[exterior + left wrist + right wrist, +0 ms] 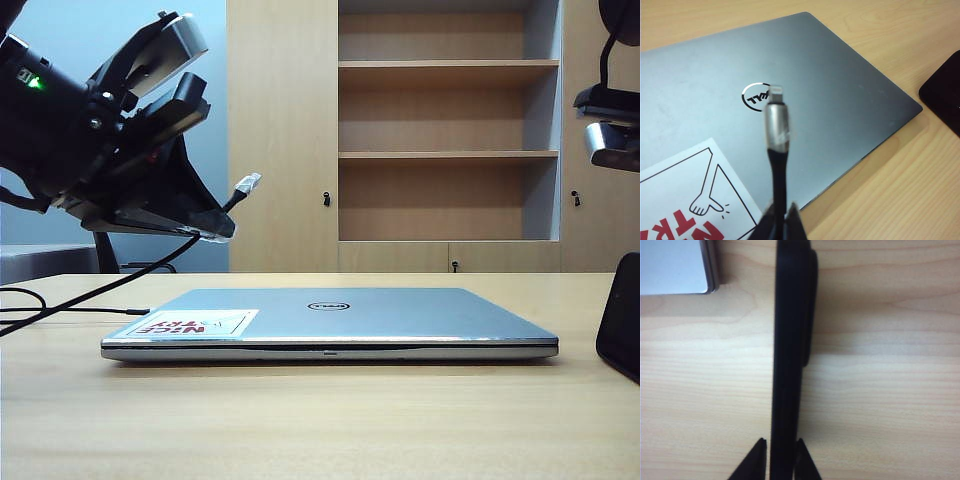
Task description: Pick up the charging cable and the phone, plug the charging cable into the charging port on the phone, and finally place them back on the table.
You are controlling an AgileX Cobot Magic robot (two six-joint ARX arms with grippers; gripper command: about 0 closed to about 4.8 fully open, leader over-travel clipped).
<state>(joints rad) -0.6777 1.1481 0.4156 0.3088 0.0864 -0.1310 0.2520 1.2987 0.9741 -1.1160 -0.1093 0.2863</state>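
The left gripper [779, 220] was pinched shut on the cable [777, 175], the black cord rising from between its fingertips to a silver sleeve and a small flat metal plug [776, 92]. In the exterior view that gripper [215, 222] hung in the air above the near left corner of the laptop [330, 320], the plug [247, 182] poking up and away from it, and the cord trailed down behind it to the table [320, 420]. Straight beyond the plug, the laptop [840, 100] lid was smooth brushed silver with rounded corners, bearing a ringed "DELL" logo [756, 96]. Nearer the gripper lay a white sticker [685, 195] with a drawn pointing hand and big red letters, read in the exterior view as upside-down "NICE TRY".

The right gripper [779, 460] had its fingertips either side of the phone [790, 340], slim, black and glossy, seen edge-on; they sat close against it, though I could not tell if they were pressing. Beyond the phone lay pale wood-grain tabletop [880, 390], open on both sides, with one laptop corner [675, 267] off to one side.
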